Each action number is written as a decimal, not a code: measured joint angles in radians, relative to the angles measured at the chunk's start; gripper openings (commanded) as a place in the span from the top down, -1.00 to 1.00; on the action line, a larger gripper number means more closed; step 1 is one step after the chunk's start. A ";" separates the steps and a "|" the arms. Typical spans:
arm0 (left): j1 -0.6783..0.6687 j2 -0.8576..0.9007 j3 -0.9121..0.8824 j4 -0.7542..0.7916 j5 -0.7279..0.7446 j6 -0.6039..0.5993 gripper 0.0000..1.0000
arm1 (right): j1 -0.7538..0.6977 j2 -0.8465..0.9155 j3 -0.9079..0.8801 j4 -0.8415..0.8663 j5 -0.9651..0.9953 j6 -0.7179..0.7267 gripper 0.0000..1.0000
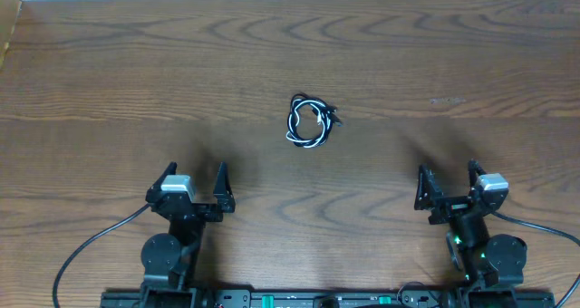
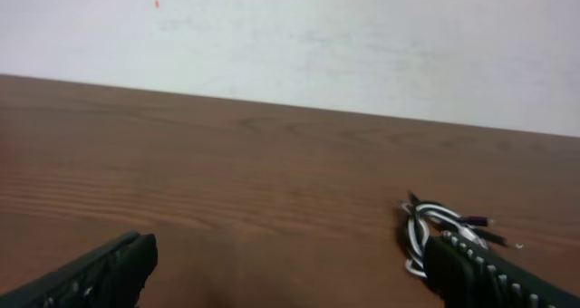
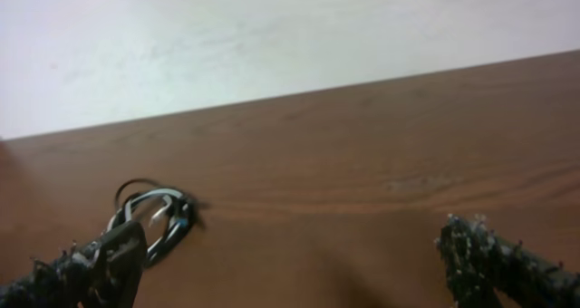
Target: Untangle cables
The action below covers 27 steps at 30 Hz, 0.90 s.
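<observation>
In the middle of the wooden table (image 1: 136,72), the cables (image 1: 309,121) are lying as one small tangled coil. The white cord (image 1: 294,129) and the black cord (image 1: 319,104) are looping through each other, and short plug ends are sticking out on the coil's right side. The coil is resting flat on the bare wood, and nothing is touching it.

On the near side of the coil and off to its left, the left gripper (image 1: 195,174) is pointing out across the table with its two fingers spread wide, gripping nothing. Its arm is folding back toward the base rail (image 1: 290,299), and a thick black wire (image 1: 91,245) is curving away from it, farther left of the coil. On the near side of the coil and off to its right, the right gripper (image 1: 448,172) is sitting in much the same pose, fingers also spread wide and empty, with its own thick wire (image 1: 544,226) trailing off to the right. Both grippers are well apart from the coil, which is lying between them and farther from the rail.

In the left wrist view, the coil is showing just beyond the tip of the right-hand finger (image 2: 489,276), which is partly hiding it; the other finger (image 2: 100,272) is sitting far to the coil's left. In the right wrist view, the coil is showing just past the left-hand finger (image 3: 91,263), which is overlapping its near edge, while the other finger (image 3: 498,258) is far to the coil's right. A pale wall (image 2: 362,45) is rising behind the coil at the table's far edge.
</observation>
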 measured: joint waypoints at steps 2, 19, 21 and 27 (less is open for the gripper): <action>0.000 0.035 0.049 -0.032 0.019 -0.014 -0.98 | 0.000 0.000 0.020 -0.037 -0.028 0.003 -0.98; 0.000 0.782 0.833 -0.561 0.227 -0.027 -0.98 | 0.000 0.430 0.616 -0.426 -0.129 0.005 -0.99; 0.000 0.883 0.947 -0.673 0.240 -0.018 -0.98 | 0.000 0.539 0.718 -0.506 -0.137 0.005 -0.99; 0.000 1.200 1.278 -0.960 0.259 -0.008 -0.98 | 0.000 0.834 1.004 -0.724 -0.178 -0.041 -0.99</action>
